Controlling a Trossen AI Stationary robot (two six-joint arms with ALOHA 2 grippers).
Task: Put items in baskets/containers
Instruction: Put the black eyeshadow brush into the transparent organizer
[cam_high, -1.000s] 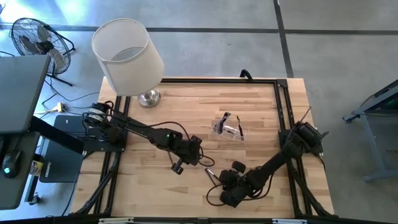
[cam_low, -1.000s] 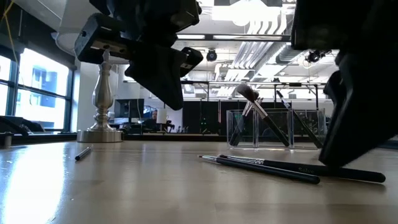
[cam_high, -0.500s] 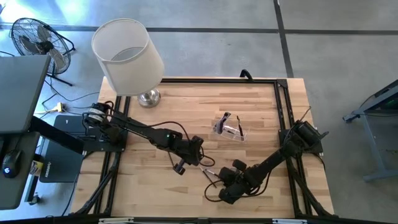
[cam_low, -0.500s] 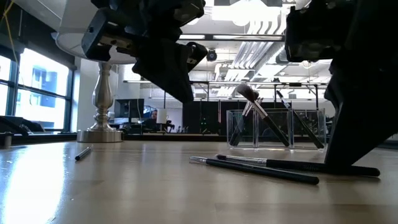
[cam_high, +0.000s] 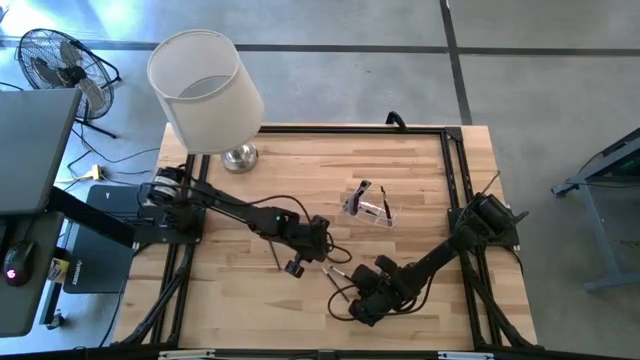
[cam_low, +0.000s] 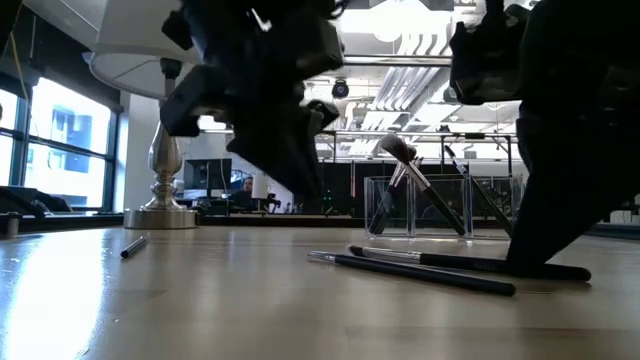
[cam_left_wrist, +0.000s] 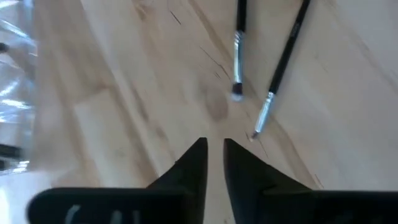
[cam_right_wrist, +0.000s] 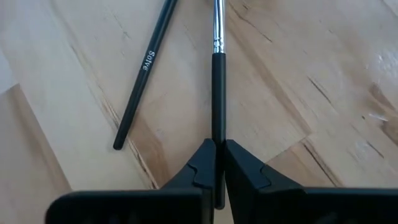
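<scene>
From above, the clear box is taken as the landmark here, sitting on the wooden surface a bit right of centre, with a couple of brushes propped in it. The left end effector is seen just in front-left of the box, and the right end effector is parked further toward the front edge, below the box. Two loose brushes are spotted between the two end effectors. A lamp is stood well off to the back-left of the box.

At surface level, the box is seen upright behind everything, with a fluffy-headed brush leaning out of it. Two dark brushes are laid flat in front of the box, close together. A single small stick is left far to the box's left, near the lamp base.

In the left wrist view, the left end effector is shown slightly parted with nothing between the fingers; two brushes lie ahead of it.

In the right wrist view, the right end effector is clamped on a brush handle, with a second brush lying beside it.
</scene>
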